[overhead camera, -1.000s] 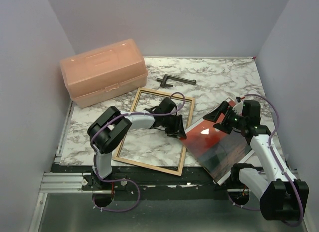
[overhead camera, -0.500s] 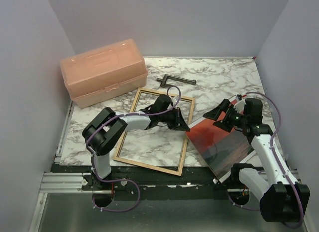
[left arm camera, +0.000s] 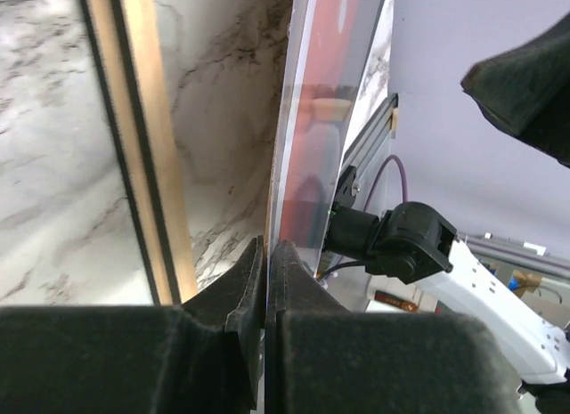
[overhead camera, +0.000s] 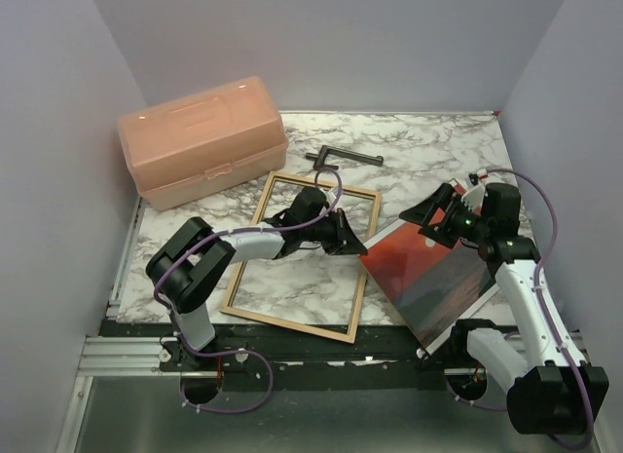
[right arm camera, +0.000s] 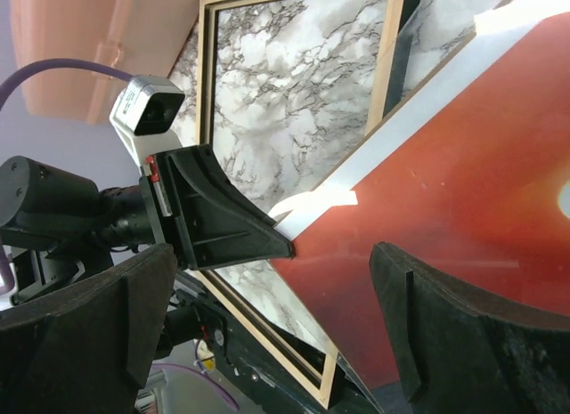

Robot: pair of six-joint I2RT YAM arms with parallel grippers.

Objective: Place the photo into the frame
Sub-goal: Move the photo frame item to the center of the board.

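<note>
Now the left gripper [overhead camera: 352,245], part open a second ago, pinches the left edge of the photo [overhead camera: 428,278], which lies just right of the frame [overhead camera: 292,321], while the right gripper [overhead camera: 443,216] is spread wide above it, so the transfer can likely begin.

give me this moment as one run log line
left hand: shut on photo edge | right hand: open over photo | photo: beside frame, not in it | frame: lying flat, empty
</note>
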